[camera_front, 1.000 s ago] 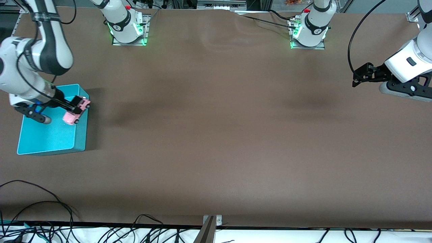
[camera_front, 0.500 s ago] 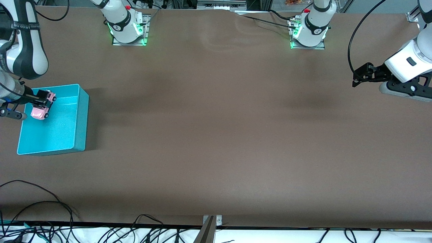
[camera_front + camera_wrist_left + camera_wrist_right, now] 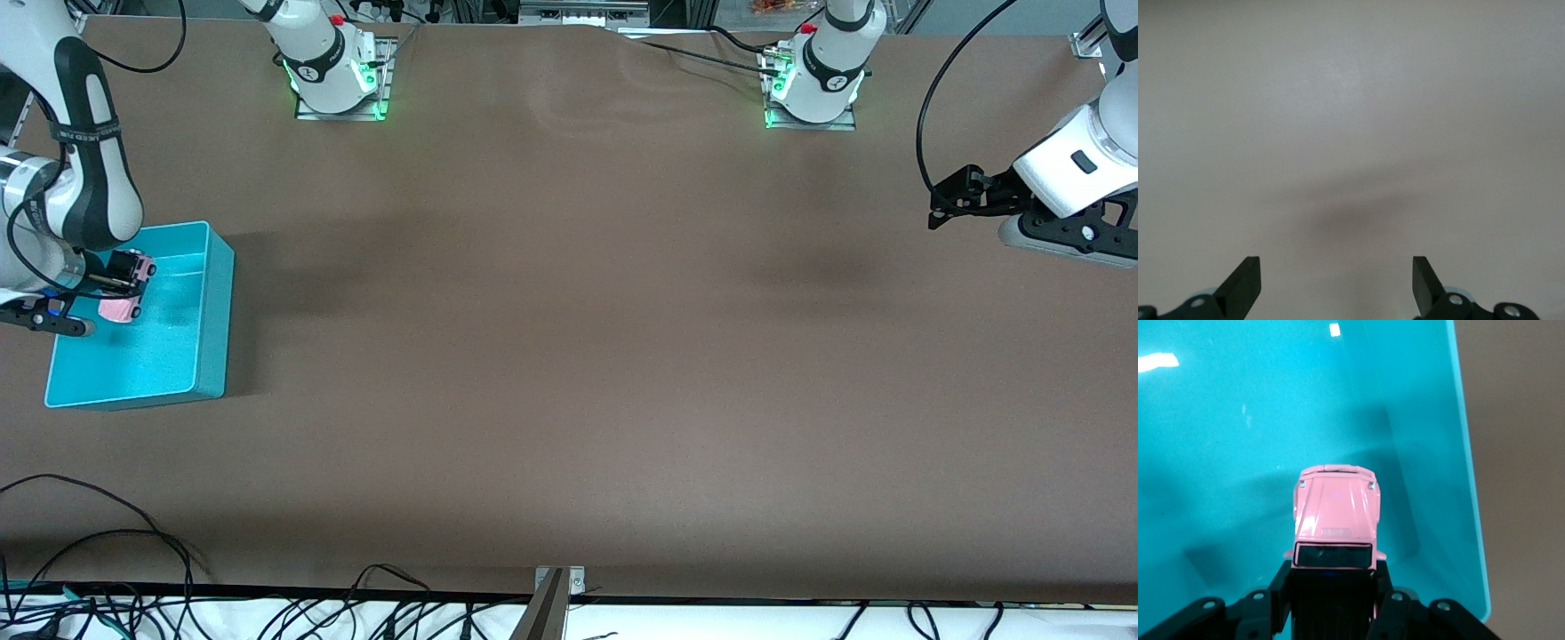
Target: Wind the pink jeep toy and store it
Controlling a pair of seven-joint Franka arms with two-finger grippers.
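- A wide table [image 3: 569, 373] covered in plain brown cloth fills the room's working area, with a slight ripple in the cloth between the two arm bases
- The two white arm bases [image 3: 331, 67] sit bolted to metal plates along the table's edge farthest from the front camera, each glowing green at the foot
- A teal bin [image 3: 210, 356] stands at the right arm's end of the table, an open rectangular tub with a speckled floor
- The right gripper [image 3: 124, 277] hangs over the inside of the teal bin, jaws clamped on the black rear roof of the pink jeep toy [image 3: 120, 307]; the right wrist view shows the jeep's pale-pink hood [image 3: 1337, 503] pointing away from the fingers, above the bin's floor and near one of its walls
- Whether the jeep's wheels touch the bin floor cannot be told
- The left gripper [image 3: 941, 209] waits in the air over bare cloth at the left arm's end of the table, jaws wide apart and holding nothing; its wrist view shows both black fingertips [image 3: 1245, 280] with only the brown surface and a soft shadow between them
- A black cable [image 3: 925, 133] loops from the left arm down toward its wrist
- A tangle of dark cables [image 3: 107, 569] spills along the table edge nearest the front camera, and a small metal bracket [image 3: 558, 582] is fixed at the middle of that edge
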